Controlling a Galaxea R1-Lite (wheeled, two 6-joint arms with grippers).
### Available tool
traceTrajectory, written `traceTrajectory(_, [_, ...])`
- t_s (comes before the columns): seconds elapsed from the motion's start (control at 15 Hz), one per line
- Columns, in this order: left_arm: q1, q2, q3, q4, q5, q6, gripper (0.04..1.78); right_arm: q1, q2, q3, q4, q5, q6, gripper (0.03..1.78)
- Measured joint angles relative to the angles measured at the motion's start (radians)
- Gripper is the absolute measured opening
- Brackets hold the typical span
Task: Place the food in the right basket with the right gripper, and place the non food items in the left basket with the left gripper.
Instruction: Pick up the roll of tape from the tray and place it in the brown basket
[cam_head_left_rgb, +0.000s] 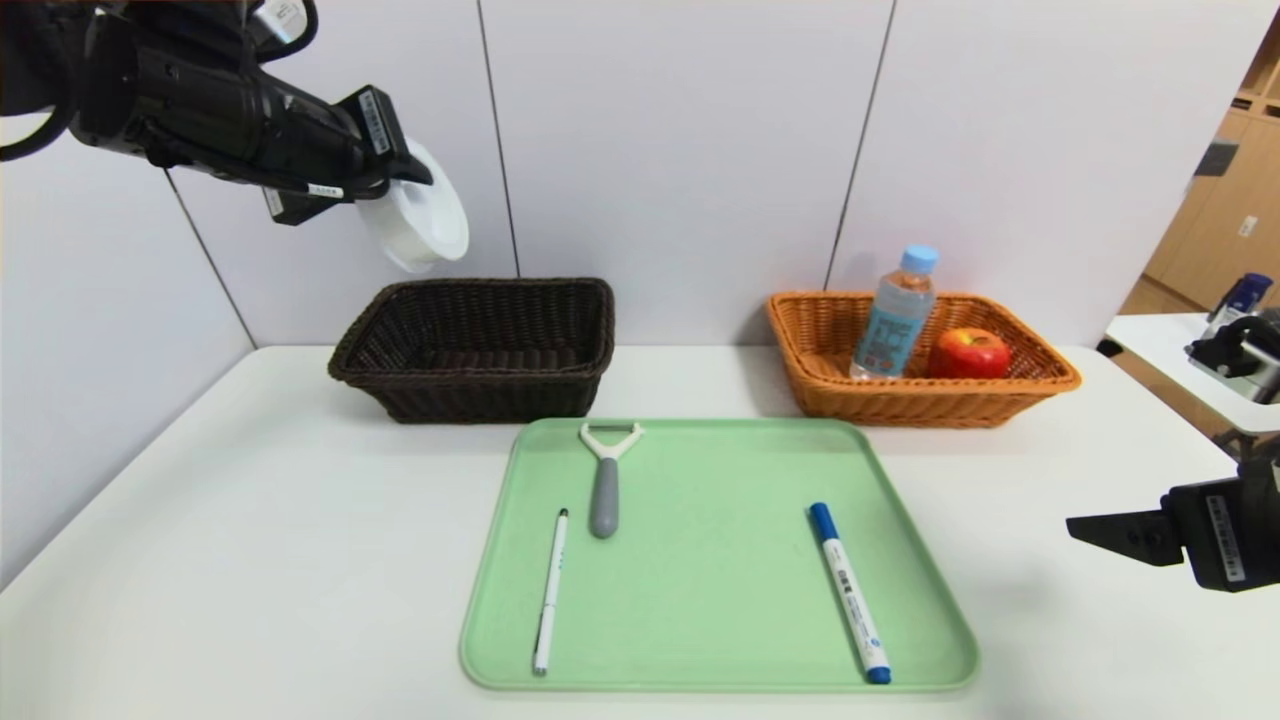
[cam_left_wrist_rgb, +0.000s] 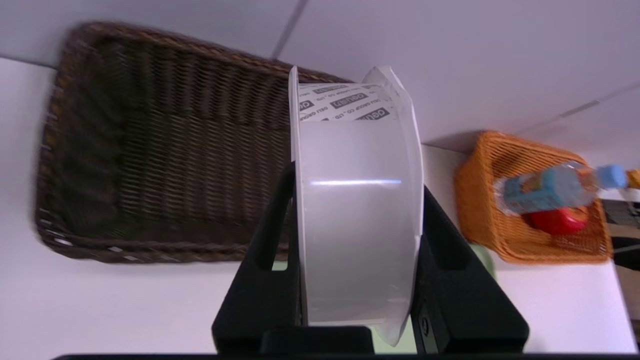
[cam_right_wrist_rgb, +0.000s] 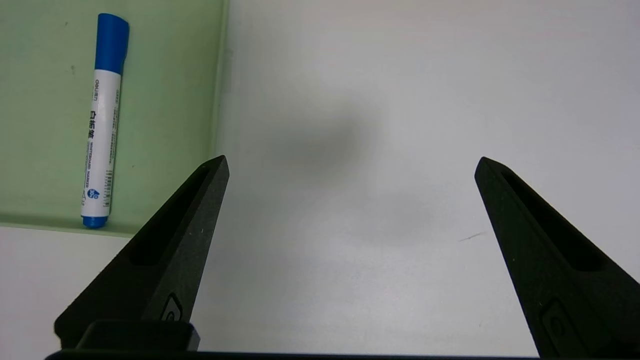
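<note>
White translucent tape roll pinched between the fingers of the left gripper, held high above the dark brown left basket. Peeler, pen and marker lie apart on the green tray. Bottle and apple sit in the orange right basket. Right gripper spread wide, low over the table beside the tray.

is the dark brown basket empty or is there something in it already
Empty: the dark brown woven wicker basket shows only bare weave inside. The white translucent tape roll hangs above it, clamped in the left end effector.
</note>
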Motion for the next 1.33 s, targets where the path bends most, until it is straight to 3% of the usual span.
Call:
traceTrajectory(0.13, [0.081, 0.045, 0.001, -0.029, -0.015, 0.067, 0.57, -0.004, 0.001, 0.005, -0.001, 0.000, 0.000, 1.70])
traceTrajectory(0.33, [0.132, 0.113, 0.001, -0.033, -0.029, 0.114, 0.57, -0.007, 0.005, 0.005, -0.001, -0.001, 0.000, 1.70])
traceTrajectory(1.33, [0.167, 0.319, 0.009, -0.085, -0.046, 0.309, 0.57, -0.007, 0.008, 0.015, 0.000, 0.000, 0.002, 1.70])
